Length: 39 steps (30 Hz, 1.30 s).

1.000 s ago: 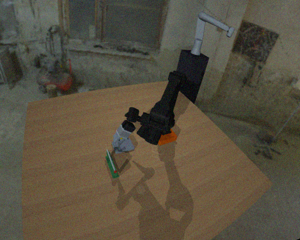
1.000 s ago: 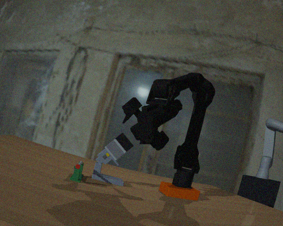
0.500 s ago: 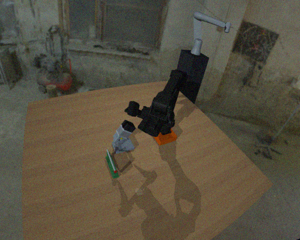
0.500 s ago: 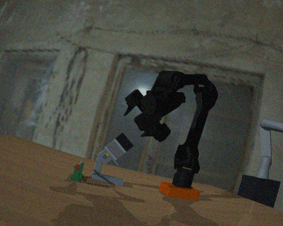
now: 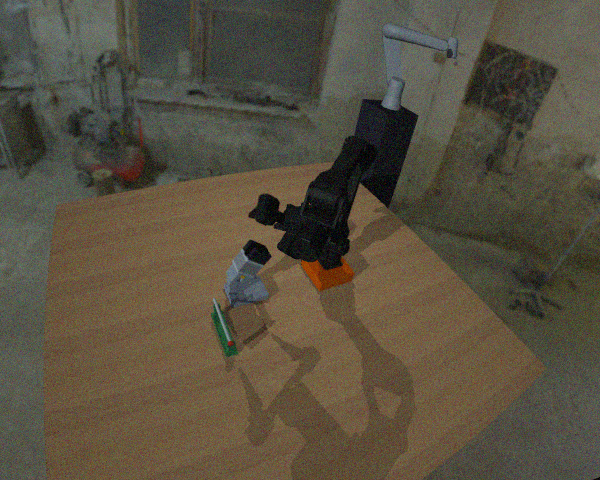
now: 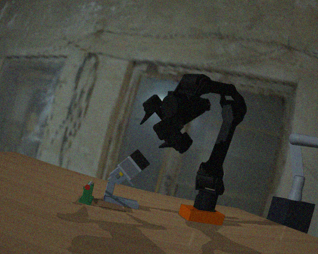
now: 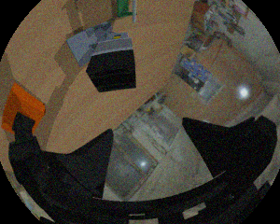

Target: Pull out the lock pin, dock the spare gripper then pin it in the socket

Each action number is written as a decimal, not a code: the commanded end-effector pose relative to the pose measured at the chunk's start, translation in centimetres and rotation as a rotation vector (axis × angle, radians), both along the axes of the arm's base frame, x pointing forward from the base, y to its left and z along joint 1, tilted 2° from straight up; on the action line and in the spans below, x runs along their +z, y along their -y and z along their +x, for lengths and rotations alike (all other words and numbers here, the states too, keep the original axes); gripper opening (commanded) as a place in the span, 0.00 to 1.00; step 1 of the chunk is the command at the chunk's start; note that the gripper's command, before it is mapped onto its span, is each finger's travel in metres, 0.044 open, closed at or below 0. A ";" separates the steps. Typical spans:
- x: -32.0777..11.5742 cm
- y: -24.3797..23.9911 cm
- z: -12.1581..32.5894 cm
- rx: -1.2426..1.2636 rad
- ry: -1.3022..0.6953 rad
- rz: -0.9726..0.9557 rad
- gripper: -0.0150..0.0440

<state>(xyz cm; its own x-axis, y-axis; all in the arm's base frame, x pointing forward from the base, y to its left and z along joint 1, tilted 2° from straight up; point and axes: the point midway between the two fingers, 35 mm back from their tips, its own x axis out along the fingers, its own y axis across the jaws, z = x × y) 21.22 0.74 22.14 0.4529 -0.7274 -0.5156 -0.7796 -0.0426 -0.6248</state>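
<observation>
The blue-grey mount stands on the table, its socket tilted. The spare gripper, a grey body with a black end, sits at the socket, black end pointing up and out. A yellow mark shows near the joint; how deep the spigot sits is hidden. The pale lock pin with a red head lies along the green rack, outside the socket. My gripper is open and empty, above and clear of the black end.
My arm's orange base stands to the right of the mount in the top and exterior views. A pale grey arm stands on a dark plinth beyond the table edge.
</observation>
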 end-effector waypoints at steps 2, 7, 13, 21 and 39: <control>0.0 -0.9 0.1 0.020 0.010 0.017 0.91; 0.5 -8.1 0.1 0.187 0.053 0.143 0.69; 0.7 -11.9 -0.9 0.270 0.062 0.210 0.56; -0.6 -12.3 1.8 0.189 -0.107 0.233 0.56; -5.9 -10.3 16.5 0.149 -0.603 0.586 0.56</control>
